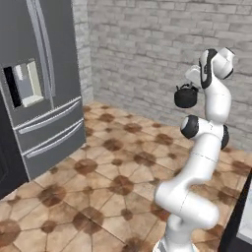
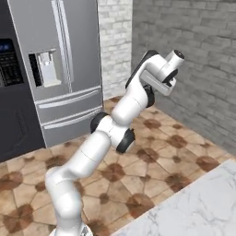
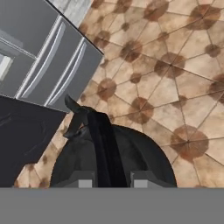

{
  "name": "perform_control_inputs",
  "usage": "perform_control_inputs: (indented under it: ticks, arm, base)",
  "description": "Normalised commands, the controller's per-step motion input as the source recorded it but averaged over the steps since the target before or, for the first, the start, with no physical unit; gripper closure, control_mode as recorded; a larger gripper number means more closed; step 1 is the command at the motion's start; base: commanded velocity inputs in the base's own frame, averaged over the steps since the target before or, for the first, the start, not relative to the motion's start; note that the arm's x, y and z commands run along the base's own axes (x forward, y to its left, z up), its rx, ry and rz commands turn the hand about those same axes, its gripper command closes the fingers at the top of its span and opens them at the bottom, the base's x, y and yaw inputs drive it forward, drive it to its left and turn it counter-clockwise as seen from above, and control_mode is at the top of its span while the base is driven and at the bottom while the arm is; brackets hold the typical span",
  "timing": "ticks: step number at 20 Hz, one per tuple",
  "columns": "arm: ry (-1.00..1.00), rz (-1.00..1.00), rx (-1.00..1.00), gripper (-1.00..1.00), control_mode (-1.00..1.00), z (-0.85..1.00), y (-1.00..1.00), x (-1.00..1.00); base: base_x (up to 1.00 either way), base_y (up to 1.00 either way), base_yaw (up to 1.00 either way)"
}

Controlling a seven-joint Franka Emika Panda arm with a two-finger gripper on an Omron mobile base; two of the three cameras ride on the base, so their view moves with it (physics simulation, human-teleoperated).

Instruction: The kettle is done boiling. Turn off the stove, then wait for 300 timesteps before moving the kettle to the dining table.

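Kettle [image 1: 186, 96] off stove, carried high above tiled floor [image 1: 113, 162], fridge [image 1: 42, 98] to left. Gripper [image 3: 109, 181] clamped on kettle handle. Table corner [image 2: 198, 207] near base. Left: reach table, set kettle down.

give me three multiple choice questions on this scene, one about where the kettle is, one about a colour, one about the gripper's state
1. Where is the kettle?
A. on the floor
B. held up in the air
C. on the marble top

2. What colour is the fridge?
A. grey
B. red
C. white

3. How is the gripper?
A. wide open
B. shut on nothing
C. shut on the kettle

Answers: 1 B, it hangs from the arm above the tiled floor. 2 A, its doors and drawers are grey. 3 C, the fingers clamp the arched handle in the hand view.
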Motion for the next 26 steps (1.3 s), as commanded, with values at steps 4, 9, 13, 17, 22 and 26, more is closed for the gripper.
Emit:
perform_control_inputs:
  ticks: [4, 9, 13, 17, 22, 26]
  arm:
    - [0.00, 0.00, 0.00, 1.00, 1.00, 0.00, 0.00, 0.00]
    - [0.00, 0.00, 0.00, 1.00, 1.00, 0.00, 0.00, 0.00]
    - [0.00, 0.00, 0.00, 1.00, 1.00, 0.00, 0.00, 0.00]
    - [0.00, 0.00, 0.00, 1.00, 1.00, 0.00, 0.00, 0.00]
    - [0.00, 0.00, 0.00, 1.00, 1.00, 0.00, 0.00, 0.00]
    - [0.00, 0.00, 0.00, 1.00, 1.00, 0.00, 0.00, 0.00]
  base:
    - [0.24, -0.33, -0.48]
    - [0.28, -0.33, -0.48]
    - [0.29, -0.33, -0.48]
    - [0.30, -0.34, -0.49]
    - [0.33, -0.34, -0.49]
    - [0.34, -0.35, -0.50]
